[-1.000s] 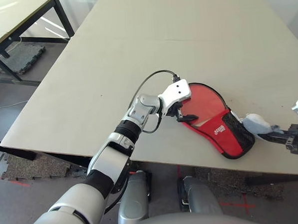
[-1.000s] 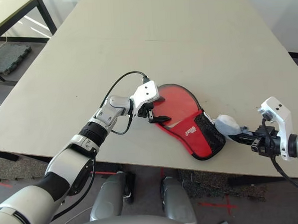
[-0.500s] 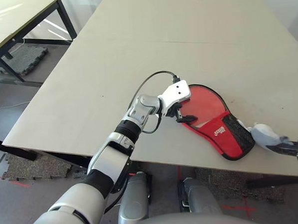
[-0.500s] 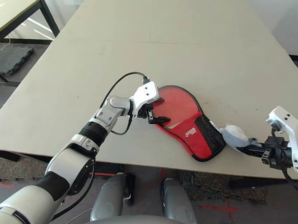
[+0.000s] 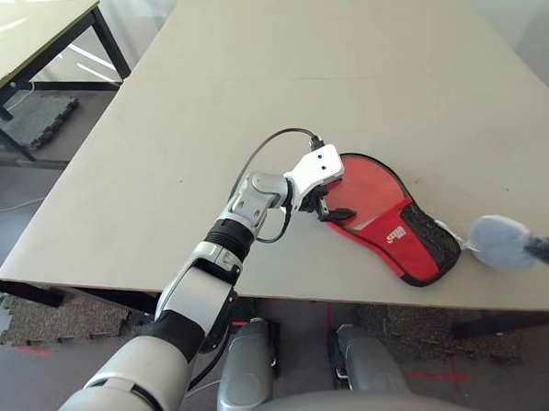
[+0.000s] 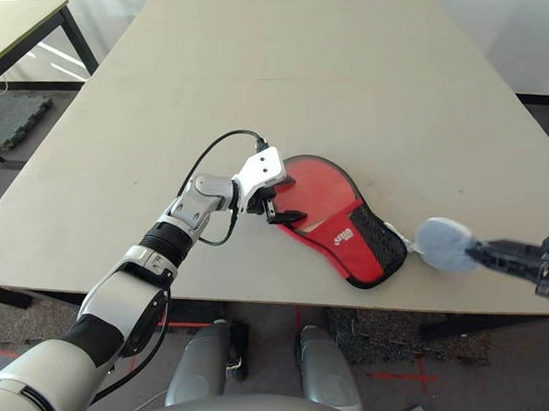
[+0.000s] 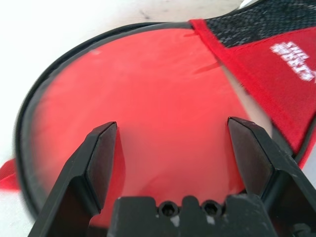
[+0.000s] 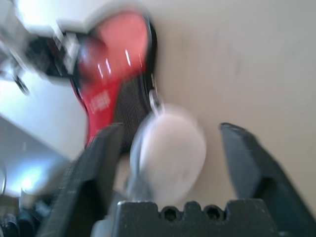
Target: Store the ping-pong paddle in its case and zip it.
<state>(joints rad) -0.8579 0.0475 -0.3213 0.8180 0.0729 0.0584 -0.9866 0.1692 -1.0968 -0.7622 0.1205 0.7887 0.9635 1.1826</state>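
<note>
The case (image 5: 390, 220) lies flat near the worktop's (image 5: 323, 83) front edge, paddle (image 5: 361, 187) inside it, and a soft wad (image 5: 499, 242) just right of the case.

Silver forearm (image 5: 243, 212), black fingers (image 7: 101, 158)

Red case (image 5: 381, 209) with black rim, black mesh and white logo, grey-white wad (image 5: 499, 242), pale beige tabletop (image 5: 250, 96)
</note>
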